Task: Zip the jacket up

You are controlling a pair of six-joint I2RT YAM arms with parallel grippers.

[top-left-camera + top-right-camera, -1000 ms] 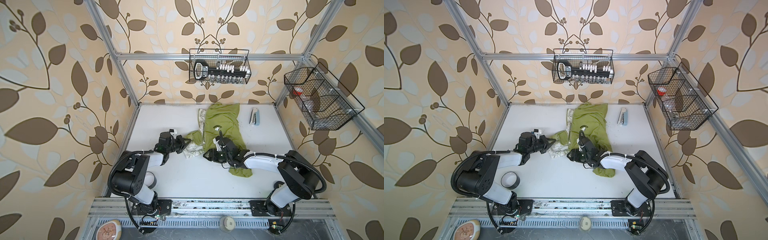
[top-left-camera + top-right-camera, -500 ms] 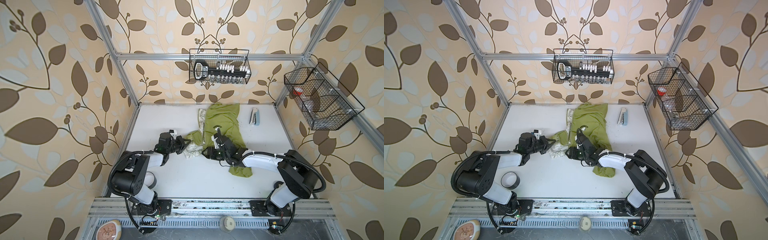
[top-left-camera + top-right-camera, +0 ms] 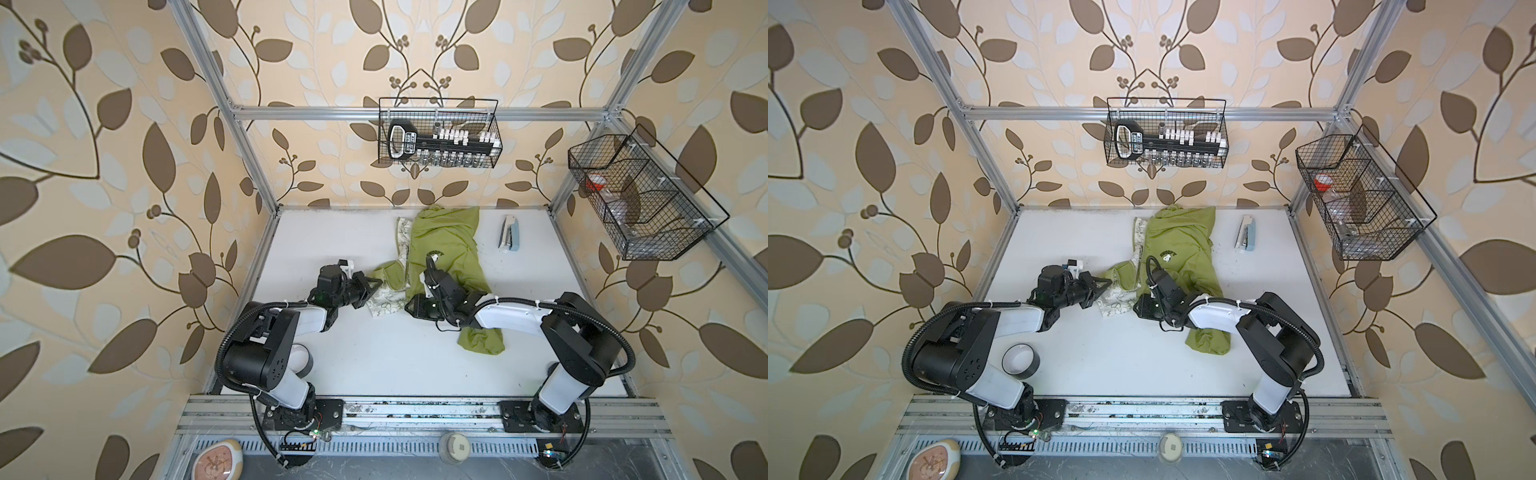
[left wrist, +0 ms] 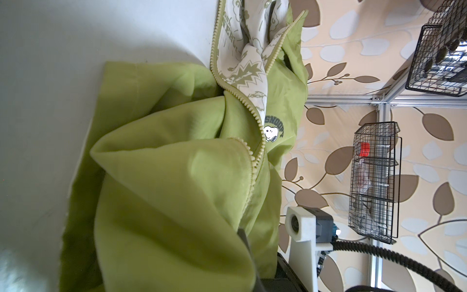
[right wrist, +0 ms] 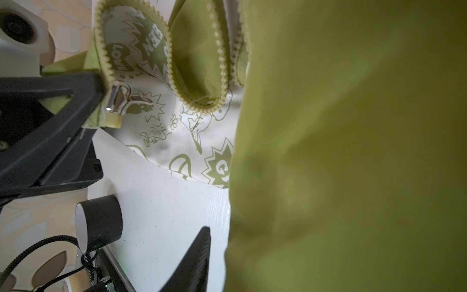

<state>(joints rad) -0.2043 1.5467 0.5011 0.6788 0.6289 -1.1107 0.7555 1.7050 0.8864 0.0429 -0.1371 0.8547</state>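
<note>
So the jacket (image 3: 449, 245) was sprawled on the white table (image 3: 332, 232), running from the far edge near the middle down toward the near right, with one flap thrown out to the left. The front was wide open, the two rows of teeth well apart and the cream lining (image 5: 177, 141) with its green doodles showing between them. The left gripper (image 3: 371, 286) sat at that left flap, clamped tight on the green hem. In the right wrist view the shiny zipper pull (image 5: 118, 101) hung just beside its fingertip. The right gripper (image 3: 413, 308) was low at the jacket's left edge, a bit nearer than the chest logo (image 3: 1168, 255). One finger (image 5: 194, 255) showed over bare table just beside the fabric, but the other was buried behind green cloth, so honestly I couldn't tell whether it was pinching anything, though the jaws stood part open. A stapler (image 3: 509, 232) lay right of the jacket at the far side, apart from it, and a tape roll (image 3: 1020, 360) sat near left by the left arm's base
</note>
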